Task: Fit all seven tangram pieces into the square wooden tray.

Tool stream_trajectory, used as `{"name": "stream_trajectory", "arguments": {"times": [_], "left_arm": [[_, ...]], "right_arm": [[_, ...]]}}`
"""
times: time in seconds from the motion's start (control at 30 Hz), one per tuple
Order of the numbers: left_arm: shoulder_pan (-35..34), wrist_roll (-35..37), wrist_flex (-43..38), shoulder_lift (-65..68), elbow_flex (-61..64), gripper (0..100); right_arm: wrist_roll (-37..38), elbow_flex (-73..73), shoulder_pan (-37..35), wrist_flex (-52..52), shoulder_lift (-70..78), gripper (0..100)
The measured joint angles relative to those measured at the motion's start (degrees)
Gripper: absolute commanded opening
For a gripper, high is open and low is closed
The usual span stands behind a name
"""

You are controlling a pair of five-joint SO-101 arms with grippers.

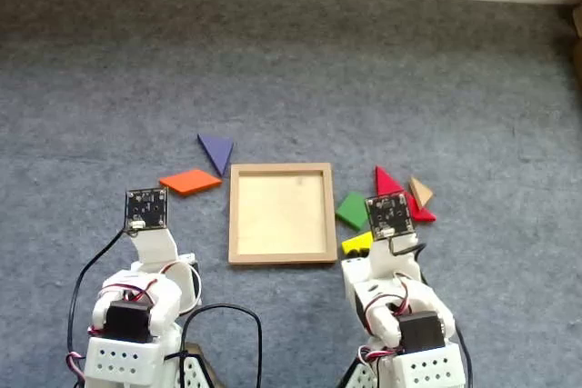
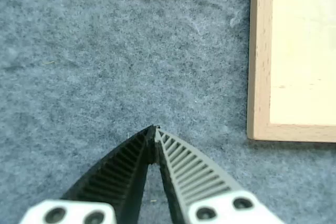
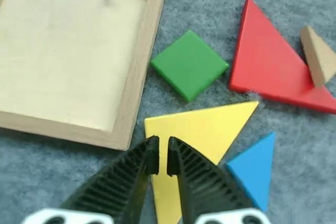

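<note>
Left pincer [image 2: 155,132] hung low over bare grey felt desk [image 1: 273,70], jaws pressed together, nothing between them. It sat just outside a corner of the square wooden tray [image 1: 234,215]. Right pincer [image 3: 161,156] all but shut, a sliver of gap, pinching nothing, poised over the large yellow triangle [image 3: 205,129].

Tray held no pieces. All seven lay loose on the felt:
- orange parallelogram [image 1: 190,181] and purple triangle [image 1: 216,150], near the tray on the left arm's side
- green square [image 3: 189,65], just beside the tray's rim on the right arm's side
- large red triangle [image 3: 262,66], with a small tan wooden triangle [image 3: 317,56] touching its edge
- small blue triangle [image 3: 254,169], close by the yellow one

My read on handling: flat, thin, stiff, light. Painted faces looked smooth, so probably slippery under hard jaws. They lay flush on the felt, so I judged no room to get underneath. I would spread the jaws first, then pinch edge to edge across a narrow span. For the yellow triangle, that means near a pointed corner. A tilted grip risked flipping it away.
</note>
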Motion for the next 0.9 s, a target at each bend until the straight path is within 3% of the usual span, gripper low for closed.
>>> {"name": "stream_trajectory", "arguments": {"times": [0.1, 0.3, 0.43, 0.63, 0.9], "left_arm": [[0.0, 0.0, 0.0, 0.0, 0.0, 1], [0.0, 0.0, 0.0, 0.0, 0.0, 1], [0.0, 0.0, 0.0, 0.0, 0.0, 1], [0.0, 0.0, 0.0, 0.0, 0.0, 1], [0.0, 0.0, 0.0, 0.0, 0.0, 1]], "right_arm": [[0.0, 0.0, 0.3, 1.2, -1.2, 4.1], [-0.1, -0.2, 8.0, -0.5, -2.5, 4.0], [-0.1, -8.7, 10.9, 3.9, 0.6, 4.0], [-0.1, -31.1, 11.7, 11.8, 19.3, 4.2], [-0.1, -52.4, 11.6, 9.4, 51.3, 4.6]]}}
